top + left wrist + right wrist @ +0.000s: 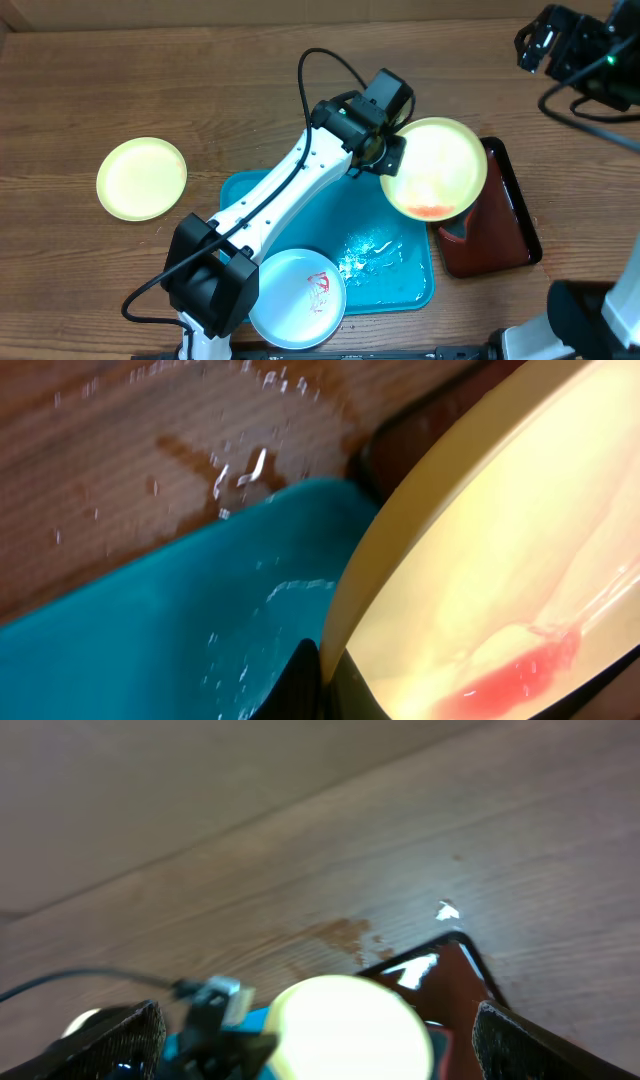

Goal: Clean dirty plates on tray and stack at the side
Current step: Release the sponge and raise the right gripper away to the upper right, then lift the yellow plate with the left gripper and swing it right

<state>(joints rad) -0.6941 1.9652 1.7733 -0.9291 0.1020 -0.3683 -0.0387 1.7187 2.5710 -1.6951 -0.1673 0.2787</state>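
left gripper [388, 158] pinches smeared plate [440, 165] over brown tray [512, 235]; right gripper [315, 1015] gapes; we'd tip residue next.

Wooden table [120, 80]: yellow-green plate [141, 178] flat at left, well apart from turquoise tray [395, 285] at centre. Dark red-brown tray [497, 240] just beside its right edge. Wet patch [200, 460], droplets on wood near tray corner.

Wet turquoise tray [400, 285]. Pale blue plate [297, 298], red-smeared, flat on its near-left corner. Yellow-green plate [435, 167], red-smeared, tilted above its right edge. Second yellow-green plate [141, 178] flat, well apart leftward.
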